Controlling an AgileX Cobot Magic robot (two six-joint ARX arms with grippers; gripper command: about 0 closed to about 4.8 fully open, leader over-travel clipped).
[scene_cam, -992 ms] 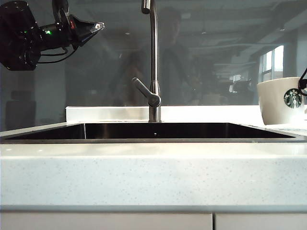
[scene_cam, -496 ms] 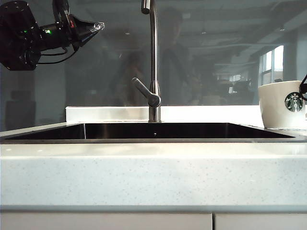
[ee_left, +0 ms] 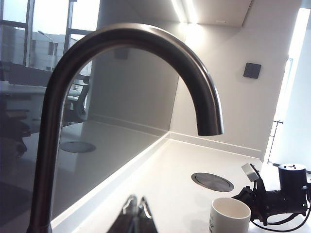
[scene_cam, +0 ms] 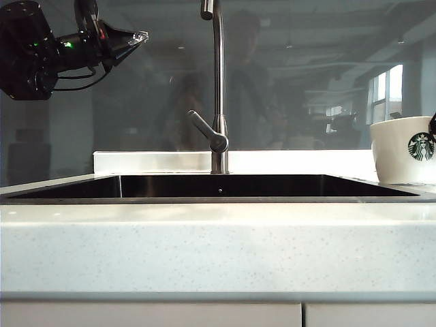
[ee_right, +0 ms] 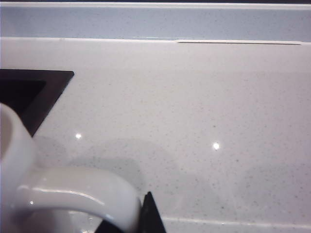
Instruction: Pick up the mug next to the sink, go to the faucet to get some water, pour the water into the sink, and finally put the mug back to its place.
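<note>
From the outside camera, the wide white ceramic mug with the green round logo (scene_cam: 407, 158) sits at the far right of the big dark glossy sink (scene_cam: 218, 187), and it looks like it's resting on or right at the pale speckled stone surface (scene_cam: 218, 245) beside the basin, though the frame edge cuts it off so I can't swear it's fully down. The tall brushed-steel faucet (scene_cam: 217, 88) stands behind the sink's middle, well apart from the mug. The left gripper (scene_cam: 139, 37) hangs high up over the sink's left end, touching nothing, its jaws pinched to a point. From the left wrist camera, you see the faucet's curved top up close, the closed tips of the left gripper (ee_left: 137, 213) poking in with nothing between them, and the mug (ee_left: 229, 216) down past the spout with the right arm sitting just beside it. From the right wrist camera, the mug's white handle (ee_right: 77, 196) fills the near corner, and the right gripper (ee_right: 131, 218) has its jaws nearly closed around that handle, so it's gripping the mug, with the sink's corner (ee_right: 29, 94) just beside it. My read: this is either the pick-up or the final put-back step, can't tell which from here. If it's the pick-up, next comes a straight lift and a carry toward the faucet; if it's the put-back, the jaws just need to let go and back off.
</note>
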